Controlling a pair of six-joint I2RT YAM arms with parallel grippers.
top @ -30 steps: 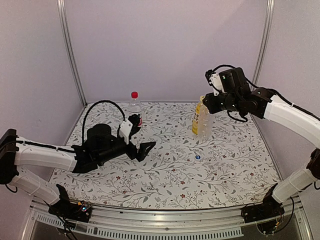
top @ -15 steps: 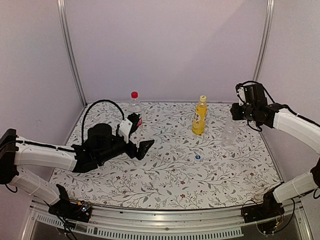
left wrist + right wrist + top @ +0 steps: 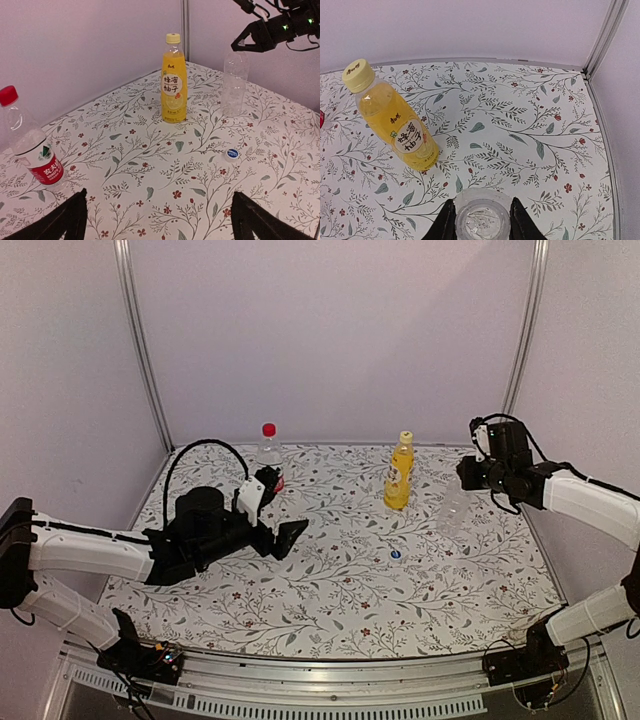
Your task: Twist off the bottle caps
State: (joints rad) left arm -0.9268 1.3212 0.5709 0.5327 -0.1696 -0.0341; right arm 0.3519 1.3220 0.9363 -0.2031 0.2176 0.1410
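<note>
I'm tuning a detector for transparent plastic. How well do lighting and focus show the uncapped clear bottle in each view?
Top external: soft, even light and no hard shadows, so the clear bottle nearly melts into the floral tablecloth. Left wrist: sharp, its upper half faintly outlined against the plain wall. Right wrist: in focus, seen from straight above, the pattern showing through its mouth.
</note>
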